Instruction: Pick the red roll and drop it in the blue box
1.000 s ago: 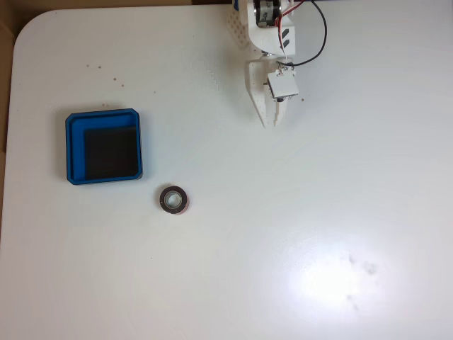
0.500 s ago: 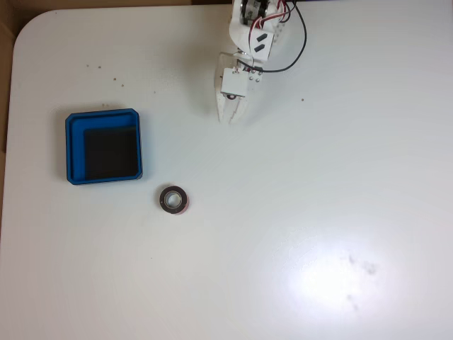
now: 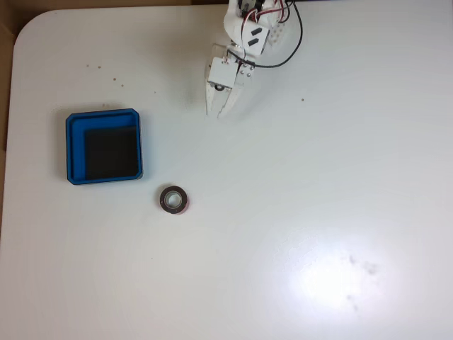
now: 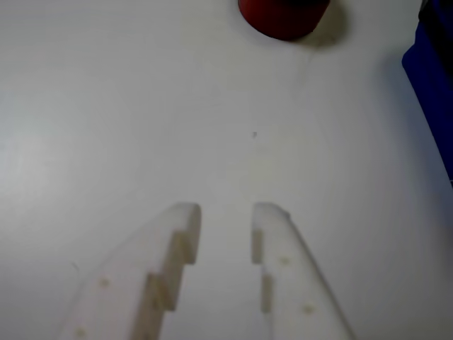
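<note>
The red roll (image 3: 173, 200) lies flat on the white table, just below and right of the blue box (image 3: 69, 150) in the fixed view. The box's black floor is bare. My white gripper (image 3: 215, 113) hangs near the table's top edge, well above and right of the roll, pointing down-left toward it. In the wrist view my gripper (image 4: 225, 225) is open by a narrow gap with only table between its fingers. Far ahead of it the red roll (image 4: 283, 15) is cut by the top edge, and the blue box (image 4: 433, 78) shows at the right edge.
The white table (image 3: 304, 212) stretches wide to the right and below, with a bright glare patch at lower right. A few small dark specks dot the surface. The table's rounded corner and left edge lie close to the box.
The arm has swung left across the top of the fixed view, turning its fingertips toward the roll. Roll and box have not moved.
</note>
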Tool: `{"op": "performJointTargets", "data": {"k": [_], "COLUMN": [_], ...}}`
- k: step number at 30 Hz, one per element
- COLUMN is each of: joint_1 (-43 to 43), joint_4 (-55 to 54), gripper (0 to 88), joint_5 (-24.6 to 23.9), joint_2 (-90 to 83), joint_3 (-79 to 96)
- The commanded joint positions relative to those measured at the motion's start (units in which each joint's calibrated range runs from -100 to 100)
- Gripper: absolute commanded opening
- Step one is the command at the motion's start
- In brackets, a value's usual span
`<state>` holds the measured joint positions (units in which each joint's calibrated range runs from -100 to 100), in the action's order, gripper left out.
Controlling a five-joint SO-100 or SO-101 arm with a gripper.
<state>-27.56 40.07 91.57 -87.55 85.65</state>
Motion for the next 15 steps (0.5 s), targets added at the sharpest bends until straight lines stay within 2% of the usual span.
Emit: {"op": "performJointTargets", "data": {"k": [1, 15], "joint_1": [-0.04, 0.45], "joint_4": [-0.63, -0.63], "gripper": [1.0, 1.0], "joint_5": [0.28, 0.20], "joint_2": [13.22, 60.80], "joint_3": [-14.76, -58.25]}}
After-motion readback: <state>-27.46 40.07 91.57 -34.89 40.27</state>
